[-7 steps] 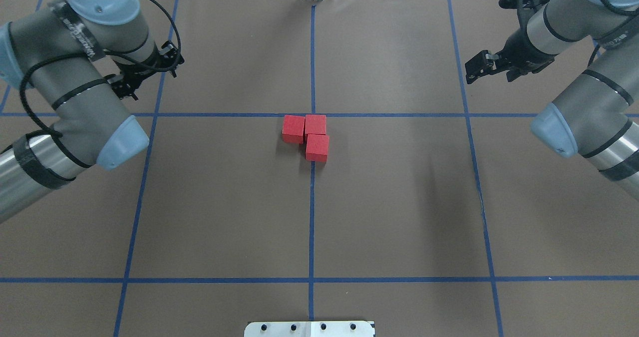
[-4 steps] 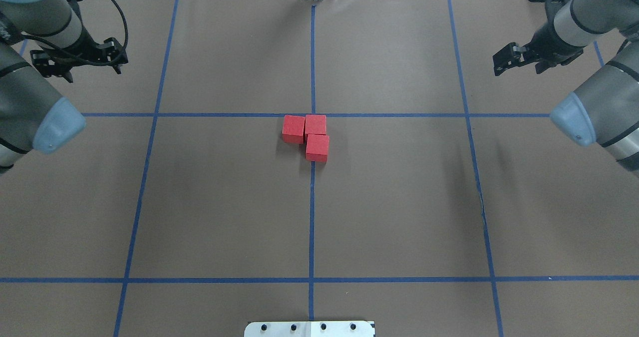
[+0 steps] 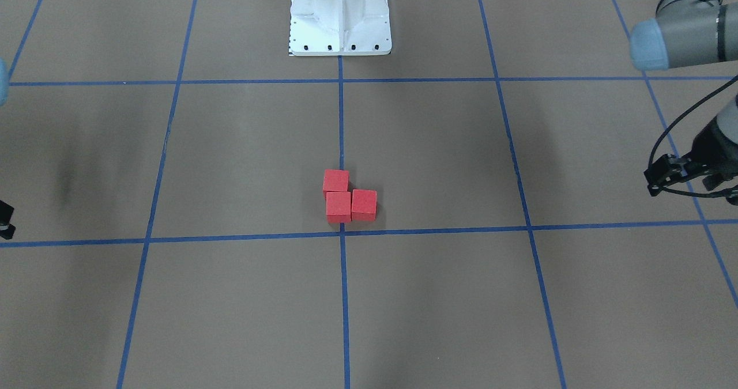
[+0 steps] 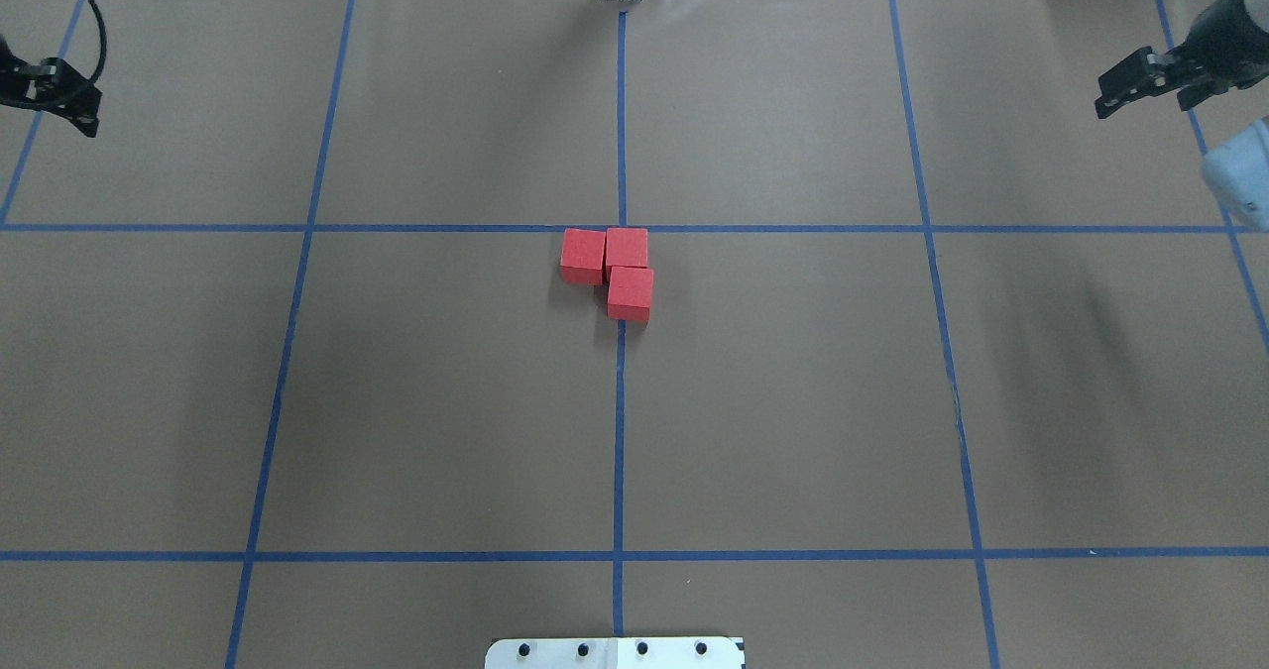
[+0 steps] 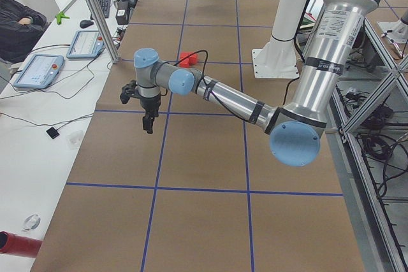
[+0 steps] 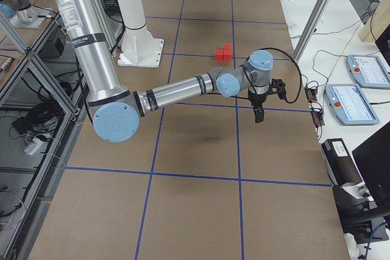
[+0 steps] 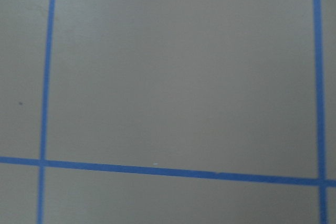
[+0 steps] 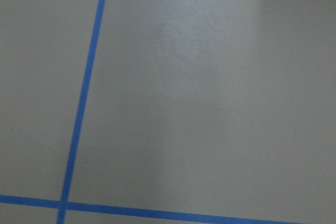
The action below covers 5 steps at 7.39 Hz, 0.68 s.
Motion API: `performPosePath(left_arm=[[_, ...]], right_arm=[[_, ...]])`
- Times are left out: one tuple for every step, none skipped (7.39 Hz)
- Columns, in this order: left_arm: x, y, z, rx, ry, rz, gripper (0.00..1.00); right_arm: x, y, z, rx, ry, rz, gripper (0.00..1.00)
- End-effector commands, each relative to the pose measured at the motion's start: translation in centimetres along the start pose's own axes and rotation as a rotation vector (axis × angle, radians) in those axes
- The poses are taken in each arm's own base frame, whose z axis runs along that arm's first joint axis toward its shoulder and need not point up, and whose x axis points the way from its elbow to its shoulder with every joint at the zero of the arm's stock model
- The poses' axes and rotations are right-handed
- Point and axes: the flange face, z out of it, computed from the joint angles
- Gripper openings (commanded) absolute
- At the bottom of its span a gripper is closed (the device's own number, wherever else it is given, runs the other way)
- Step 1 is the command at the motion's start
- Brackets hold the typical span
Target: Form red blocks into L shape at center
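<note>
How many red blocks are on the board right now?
3, clustered in an L just robot-side of the center cross: corner block nearest it, left block beside that, near block toward the robot. None seems hidden.

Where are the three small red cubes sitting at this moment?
In the overhead view, the three small matte red cubes sit touching in an L mid-table, just robot-side of the blue-tape cross, straddling its upright line.

Red blocks [image 4: 626, 250]: plain matte red.
Worktop [image 4: 446, 401]: brown, gridded with blue tape lines [image 4: 619, 431].
Pedestal [image 3: 340, 14]: white.
Left arm [image 3: 686, 31]: grey, pale-blue cap.
</note>
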Motion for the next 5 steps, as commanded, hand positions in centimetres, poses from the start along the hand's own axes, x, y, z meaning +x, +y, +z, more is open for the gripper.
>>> performPosePath(left_arm=[[-9.0, 4.1, -0.6, -0.013, 0.072, 0.057, 1.00], [-10.7, 4.6, -1.5, 0.004, 0.067, 0.028, 1.00], [-11.2, 4.7, -2.0, 0.016, 0.061, 0.017, 1.00], [-12.7, 5.7, -0.1, -0.019, 0.032, -0.006, 1.00], [-14.9, 8.1, 2.6, -0.073, 0.027, -0.046, 1.00]], right_arm=[[6.8, 3.6, -0.8, -0.022, -0.069, 0.007, 0.99], [9.5, 5.3, -1.2, -0.024, -0.075, 0.052, 0.99], [10.9, 6.5, -1.0, -0.032, -0.082, 0.071, 0.99], [12.3, 7.7, -1.9, -0.023, -0.106, 0.080, 0.99], [13.5, 8.8, -2.6, -0.012, -0.124, 0.092, 0.99]])
